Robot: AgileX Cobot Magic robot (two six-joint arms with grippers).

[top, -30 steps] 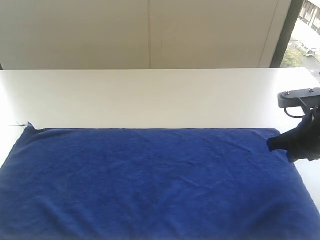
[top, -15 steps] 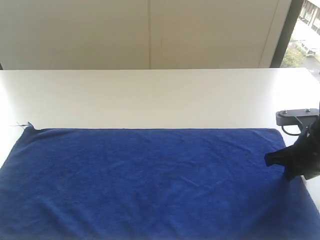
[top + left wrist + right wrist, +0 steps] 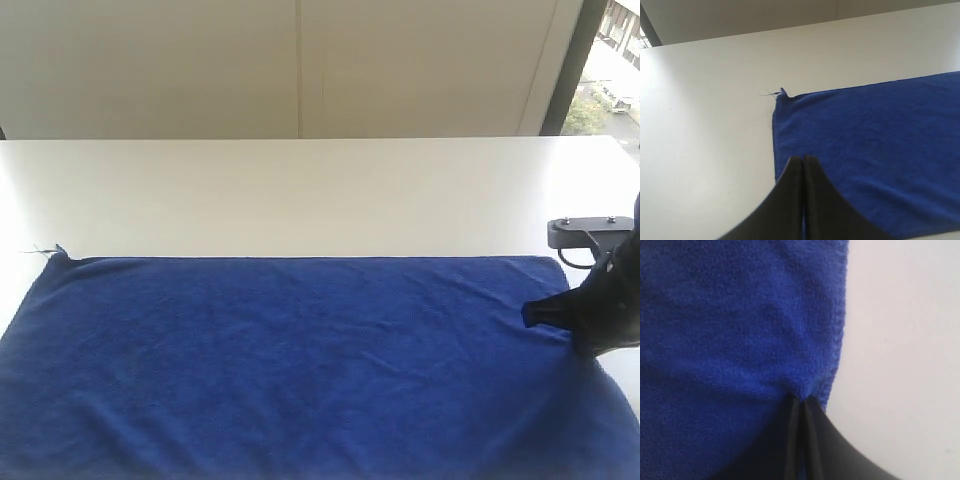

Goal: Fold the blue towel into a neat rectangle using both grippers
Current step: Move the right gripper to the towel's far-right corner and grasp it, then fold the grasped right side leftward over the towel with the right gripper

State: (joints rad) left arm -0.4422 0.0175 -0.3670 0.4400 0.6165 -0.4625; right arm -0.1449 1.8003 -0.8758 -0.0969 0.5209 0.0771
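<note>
Exterior view. I see the blue towel [image 3: 300, 370] spread flat and unfolded on the white worktop [image 3: 300, 195]. It fills the near half of the worktop, with its far edge running straight across. A loose thread [image 3: 42, 250] sticks out at the far left corner. The right gripper [image 3: 530, 314] enters from the right side, and its dark tip lies over the towel's right edge, near the far right corner. The left gripper does not appear in this view. A pale wall [image 3: 300, 70] stands behind the worktop, and a window [image 3: 610, 60] shows at the upper right.

Left wrist view. The left gripper [image 3: 803, 159] has its fingers [image 3: 787, 205] pressed together, with only a thin seam between them. The tips hang high in the air, well away from the towel's side edge and the corner with the thread [image 3: 771, 93]. They do not touch the cloth. Bare worktop [image 3: 705, 125] lies beside that edge.

Right wrist view. The right gripper [image 3: 801, 400] also has its fingers [image 3: 835, 450] closed tight. The tips meet the towel [image 3: 730, 315] just inside its hem, and the pile puckers there. I cannot tell whether cloth is caught between them. Worktop [image 3: 900, 340] lies just beyond the hem.
</note>
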